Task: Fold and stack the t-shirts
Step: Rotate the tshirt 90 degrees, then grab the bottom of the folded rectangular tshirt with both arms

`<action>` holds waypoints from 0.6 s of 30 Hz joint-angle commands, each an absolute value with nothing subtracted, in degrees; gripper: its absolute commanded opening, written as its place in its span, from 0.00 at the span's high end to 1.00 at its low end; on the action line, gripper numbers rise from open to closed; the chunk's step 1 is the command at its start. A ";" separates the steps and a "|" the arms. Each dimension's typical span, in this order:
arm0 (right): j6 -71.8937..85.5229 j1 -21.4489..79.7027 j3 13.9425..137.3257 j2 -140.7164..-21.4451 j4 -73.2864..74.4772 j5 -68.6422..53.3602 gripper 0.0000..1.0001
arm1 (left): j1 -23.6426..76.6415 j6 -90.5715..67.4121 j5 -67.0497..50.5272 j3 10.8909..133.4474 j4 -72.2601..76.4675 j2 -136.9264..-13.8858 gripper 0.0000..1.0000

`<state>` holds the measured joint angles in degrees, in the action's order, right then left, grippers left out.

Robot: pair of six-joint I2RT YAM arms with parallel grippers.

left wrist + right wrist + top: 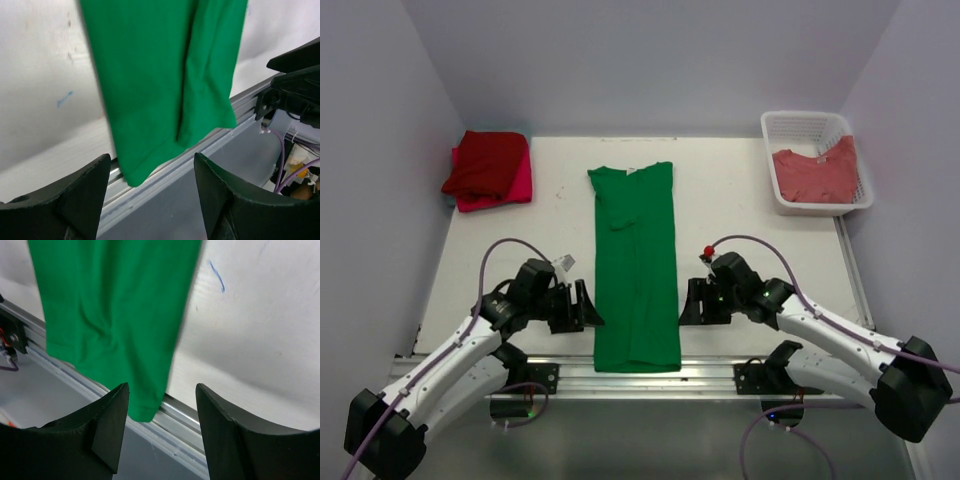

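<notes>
Top external view is showing the bright green cloth t-shirt (636,265) lying as a long narrow strip down the middle of the white table (740,200), hem at the near rail (720,372). The left gripper (583,306) and right gripper (691,303) are flanking that hem, jaws parted, holding nothing (lengthwise folding looks done). Next, I judge, each is needing to pinch a hem corner and carry it toward the collar.

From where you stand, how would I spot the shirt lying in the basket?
On the white table, go to the far right corner, where a white lattice basket stands. The salmon-red t-shirt lies inside it. It alone is in a container; the green t-shirt lies flat mid-table, the red t-shirt and pink t-shirt are stacked far left.
</notes>
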<state>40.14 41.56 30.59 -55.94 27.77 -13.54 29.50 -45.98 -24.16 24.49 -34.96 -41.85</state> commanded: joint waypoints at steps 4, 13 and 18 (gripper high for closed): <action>46.84 43.68 25.49 -59.15 25.84 -21.44 0.41 | 34.53 -53.52 -28.47 18.37 -36.13 -40.60 0.30; 50.45 47.46 23.29 -62.84 22.07 -23.64 0.44 | 47.90 -58.01 -25.58 19.33 -29.36 -49.56 0.28; 52.82 48.78 22.06 -64.95 17.23 -24.79 0.48 | 48.60 -58.01 -24.53 18.28 -28.56 -50.98 0.28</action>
<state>49.76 47.94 22.90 -63.81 21.69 -22.24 48.05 -56.90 -26.24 18.00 -30.63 -50.52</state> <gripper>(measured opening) 0.526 0.722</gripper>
